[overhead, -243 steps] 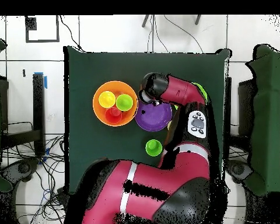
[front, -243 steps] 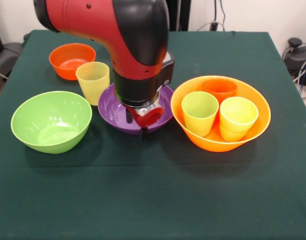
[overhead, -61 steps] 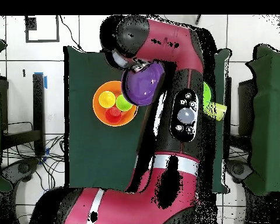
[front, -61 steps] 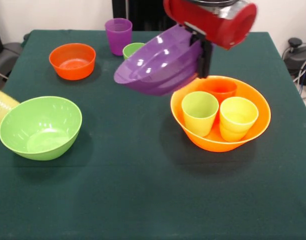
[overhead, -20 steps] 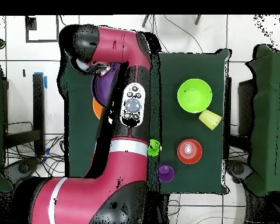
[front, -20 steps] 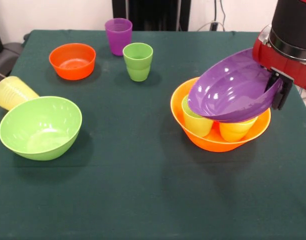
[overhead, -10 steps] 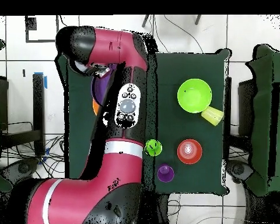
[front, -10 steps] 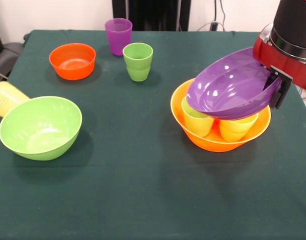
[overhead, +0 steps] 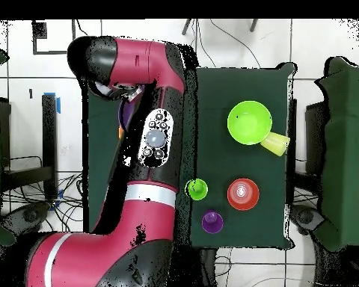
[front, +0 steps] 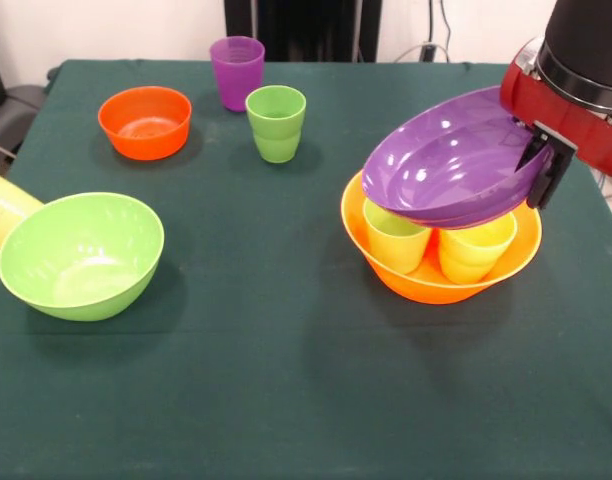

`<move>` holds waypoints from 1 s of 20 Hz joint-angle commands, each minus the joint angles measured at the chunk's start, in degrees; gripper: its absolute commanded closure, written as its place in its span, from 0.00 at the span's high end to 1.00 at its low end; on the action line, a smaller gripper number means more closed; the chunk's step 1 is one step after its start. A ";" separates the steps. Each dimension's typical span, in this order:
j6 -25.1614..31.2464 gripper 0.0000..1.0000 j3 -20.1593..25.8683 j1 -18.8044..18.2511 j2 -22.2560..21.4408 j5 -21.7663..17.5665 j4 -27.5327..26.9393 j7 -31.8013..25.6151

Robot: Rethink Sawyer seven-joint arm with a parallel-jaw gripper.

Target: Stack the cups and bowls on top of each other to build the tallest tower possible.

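1. Gripper [front: 542,168]: at the right of the front view, fingers clamped on the right rim of the purple bowl [front: 451,165].
2. Purple bowl: held tilted, its left edge lower, over the big orange bowl [front: 391,272]. Whether it touches the cups beneath cannot be told.
3. Big orange bowl: on the green table [front: 286,380], right of centre. It holds a lime cup [front: 396,240] and a yellow cup [front: 474,252], both upright and partly covered by the purple bowl.
4. Lime bowl [front: 81,255]: front left, upright, well apart from the big orange bowl.
5. Pale yellow cup [front: 1,208]: lying on its side, against the lime bowl's left edge.
6. Small orange bowl [front: 145,121]: far left, upright.
7. Purple cup [front: 237,72]: far edge, upright.
8. Green cup [front: 276,123]: just in front of the purple cup, upright.
9. Overhead view: the arm [overhead: 156,142] covers most of the purple bowl and the big orange bowl.
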 commanded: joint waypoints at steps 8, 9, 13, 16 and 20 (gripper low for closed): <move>-5.78 0.00 -1.77 4.35 -0.62 -1.23 10.36 13.85; -5.94 0.00 -1.96 4.54 -0.59 -1.03 10.71 14.03; -7.66 0.00 -2.91 5.45 -0.28 -0.65 11.91 14.88; -8.52 0.00 -3.76 6.06 0.12 -0.60 12.36 15.37; -9.30 0.00 -4.90 6.92 0.34 -0.64 13.49 15.49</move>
